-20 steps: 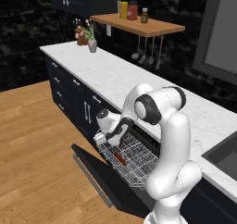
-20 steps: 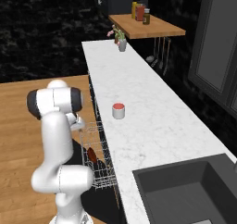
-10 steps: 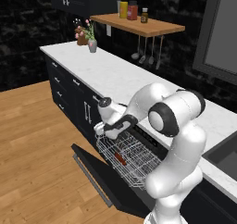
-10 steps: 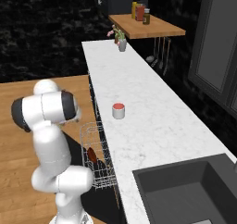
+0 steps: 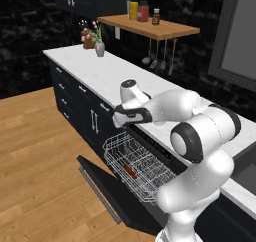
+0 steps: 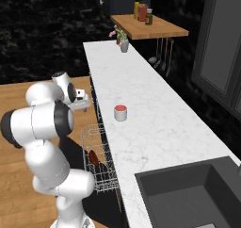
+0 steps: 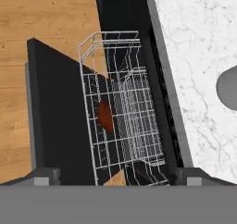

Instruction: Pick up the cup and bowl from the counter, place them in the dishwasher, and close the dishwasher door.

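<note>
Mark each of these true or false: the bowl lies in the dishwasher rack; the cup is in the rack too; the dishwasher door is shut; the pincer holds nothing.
1. The bowl lies in the dishwasher rack. True.
2. The cup is in the rack too. False: it stands upright on the counter.
3. The dishwasher door is shut. False: it hangs open, dropped down over the wooden floor.
4. The pincer holds nothing. True: its jaws are open and empty above the rack.
</note>
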Motion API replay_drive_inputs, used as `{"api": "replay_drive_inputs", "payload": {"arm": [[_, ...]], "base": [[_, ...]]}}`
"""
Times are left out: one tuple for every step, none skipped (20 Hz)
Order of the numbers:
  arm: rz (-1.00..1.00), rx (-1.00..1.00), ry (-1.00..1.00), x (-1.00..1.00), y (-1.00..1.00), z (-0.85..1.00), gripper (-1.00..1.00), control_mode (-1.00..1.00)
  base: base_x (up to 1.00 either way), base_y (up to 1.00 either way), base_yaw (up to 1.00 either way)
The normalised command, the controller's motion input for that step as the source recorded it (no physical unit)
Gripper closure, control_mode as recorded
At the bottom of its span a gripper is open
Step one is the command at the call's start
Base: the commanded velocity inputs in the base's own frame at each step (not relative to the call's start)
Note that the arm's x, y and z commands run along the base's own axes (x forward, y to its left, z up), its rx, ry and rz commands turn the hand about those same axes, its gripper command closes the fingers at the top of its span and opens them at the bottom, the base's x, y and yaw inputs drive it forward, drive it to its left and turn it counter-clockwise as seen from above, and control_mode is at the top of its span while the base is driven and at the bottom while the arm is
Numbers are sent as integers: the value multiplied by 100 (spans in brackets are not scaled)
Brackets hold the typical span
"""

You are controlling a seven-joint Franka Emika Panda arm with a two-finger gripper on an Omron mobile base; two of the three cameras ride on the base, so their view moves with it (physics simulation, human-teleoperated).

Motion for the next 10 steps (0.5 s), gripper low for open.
{"api": "replay_drive_inputs", "payload": {"arm": [[0, 12, 0, 0, -89, 54, -100, -100], [0, 11, 0, 0, -89, 41, -100, -100], [0, 11, 0, -5, -90, 32, -100, -100], [0, 12, 0, -11, -84, 32, -100, -100], [0, 11, 0, -4, -75, 23, -100, -100], [0, 10, 0, -2, -68, 19, -100, -100], [0, 7, 0, 0, -56, 14, -100, -100], [0, 5, 0, 0, -50, 6, -100, -100], [1, 2, 0, 0, -41, 0, -100, -100], [1, 2, 0, 3, -42, 0, -100, -100]], "base": [[0, 0, 0], [0, 0, 0], [0, 0, 0], [0, 0, 0], [0, 0, 0], [0, 0, 0], [0, 0, 0], [0, 0, 0], [0, 0, 0], [0, 0, 0]]}}
